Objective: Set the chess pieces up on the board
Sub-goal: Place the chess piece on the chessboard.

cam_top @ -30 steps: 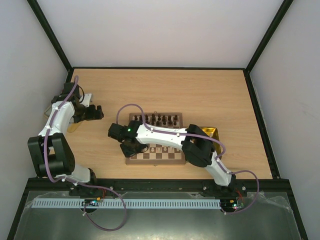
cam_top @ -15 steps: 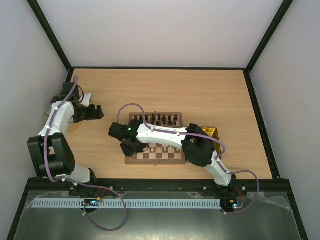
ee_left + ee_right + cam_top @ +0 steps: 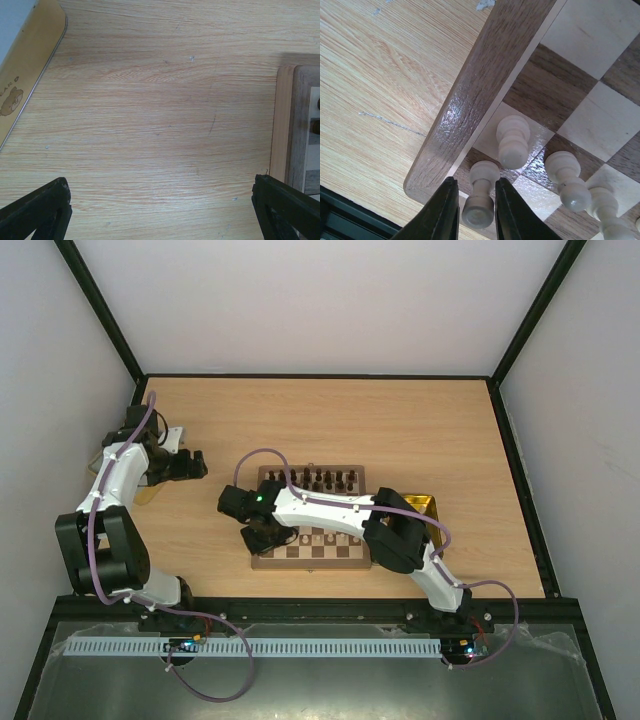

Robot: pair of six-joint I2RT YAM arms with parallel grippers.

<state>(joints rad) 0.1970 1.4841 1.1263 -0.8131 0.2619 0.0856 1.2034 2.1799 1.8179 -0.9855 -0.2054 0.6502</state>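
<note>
Pale wooden table (image 3: pixel 400 430), a bear-printed yellow tray (image 3: pixel 35 50) at its left edge, another yellow tray (image 3: pixel 422 504) on the right

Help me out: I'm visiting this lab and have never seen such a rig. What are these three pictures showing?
Two robot arms are bolted at the near edge of a wooden table. The overhead picture shows both: left arm, right arm. The other two pictures come from a camera on each wrist. On the table lies a chessboard, dark pieces on its far row, cream pieces nearer. The left arm's jaws are wide open over bare wood, holding nothing. The right arm's jaws stand close on either side of a cream piece on the board's corner square; whether they grip it is unclear.
</note>
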